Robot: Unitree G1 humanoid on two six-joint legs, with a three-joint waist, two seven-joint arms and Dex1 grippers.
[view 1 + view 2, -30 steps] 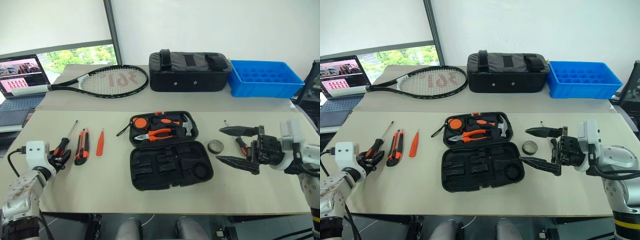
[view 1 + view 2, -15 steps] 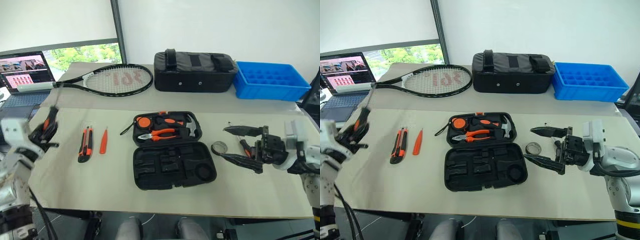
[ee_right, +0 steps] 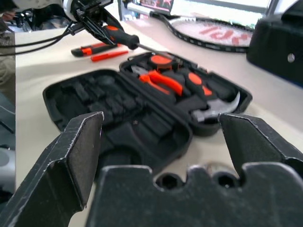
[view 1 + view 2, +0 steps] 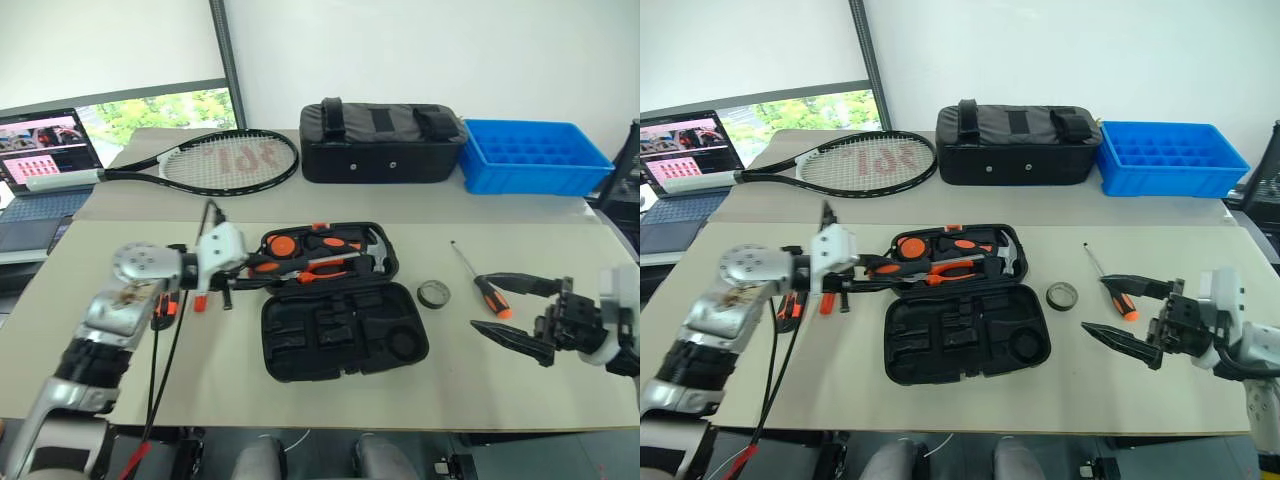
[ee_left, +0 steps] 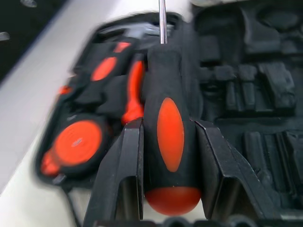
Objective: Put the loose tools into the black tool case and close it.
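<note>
Over the left end of the open case (image 4: pixel 335 300), the left gripper (image 4: pixel 238 272) is holding a screwdriver (image 5: pixel 169 127) by its handle, jaws clamped on it, and its shaft is reaching across the lid half where a hammer, pliers and a tape measure are already sitting; the shaft tip is getting lost among those tools. Behind this arm, the knife (image 4: pixel 160 308) and the slim orange tool (image 4: pixel 199 301) are lying on the counter (image 4: pixel 150 390), mostly covered by the wrist and its cables. A second earlier, this gripper was down at the counter's left edge beside the screwdriver; now it is carrying it at the case. The right gripper (image 4: pixel 520 310) is hanging with jaws spread wide and empty, and it is sitting farther right than before, uncovering the second screwdriver (image 4: pixel 480 283) that it was partly hiding. The tape roll (image 4: pixel 433 293) is lying between that screwdriver and the case. At the back, a racket (image 4: pixel 200 160), a fabric bag (image 4: pixel 380 130) and a blue tray (image 4: pixel 530 160) are resting on a second counter, with a laptop (image 4: pixel 40 150) cut off at the left and white walls behind.
</note>
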